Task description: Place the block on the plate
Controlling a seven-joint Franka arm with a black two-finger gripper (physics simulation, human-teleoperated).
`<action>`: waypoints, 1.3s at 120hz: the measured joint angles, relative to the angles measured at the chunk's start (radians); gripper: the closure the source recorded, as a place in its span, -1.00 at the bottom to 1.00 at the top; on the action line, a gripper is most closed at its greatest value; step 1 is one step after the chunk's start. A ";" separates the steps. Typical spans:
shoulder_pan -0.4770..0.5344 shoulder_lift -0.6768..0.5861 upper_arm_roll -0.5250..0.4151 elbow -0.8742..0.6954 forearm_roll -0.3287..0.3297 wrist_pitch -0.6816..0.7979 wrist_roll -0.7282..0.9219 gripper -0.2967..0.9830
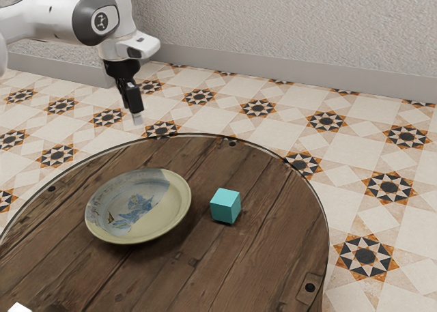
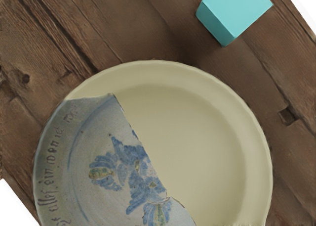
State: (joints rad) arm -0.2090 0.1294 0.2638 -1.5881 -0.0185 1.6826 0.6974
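teal, the block (image 1: 225,206) looks light and rigid, best gripped squarely across its middle; whether the gripper (image 1: 138,118) is released or clenched i cannot tell.

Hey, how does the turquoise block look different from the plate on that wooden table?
The turquoise block is a cube with flat faces and straight edges, while the plate is round and shallow with a raised rim. The block is one plain color; the plate is part cream, part grayish with blue floral painting and lettering. The block is also much smaller across than the plate. Both rest on the wooden table.
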 joint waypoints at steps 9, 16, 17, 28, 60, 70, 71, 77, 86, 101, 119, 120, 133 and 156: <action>0.000 0.000 0.000 0.000 0.000 0.001 0.026 -0.54; 0.000 0.000 0.000 0.000 0.000 0.002 0.044 -0.54; 0.000 -0.001 0.000 0.000 0.000 0.002 0.046 -0.54; 0.001 0.020 -0.009 0.006 -0.001 0.002 0.071 -0.54; -0.074 0.235 -0.085 0.143 0.008 0.029 0.191 -0.53; -0.077 0.357 -0.113 0.253 0.006 0.047 0.243 -0.53; -0.076 0.366 -0.117 0.259 0.005 0.050 0.249 -0.53; -0.072 0.413 -0.140 0.281 0.003 0.075 0.289 -0.53; -0.069 0.450 -0.157 0.274 0.001 0.114 0.346 -0.53; -0.075 0.462 -0.180 0.228 -0.001 0.159 0.432 -0.53; -0.078 0.468 -0.187 0.137 -0.004 0.220 0.509 -0.53; -0.078 0.469 -0.187 0.134 -0.004 0.223 0.513 -0.53; -0.080 0.494 -0.187 0.123 -0.005 0.273 0.554 -0.53; -0.084 0.528 -0.187 0.107 -0.017 0.368 0.610 -0.54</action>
State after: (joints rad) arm -0.2927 0.6576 0.0767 -1.4816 -0.0350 2.0503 1.3071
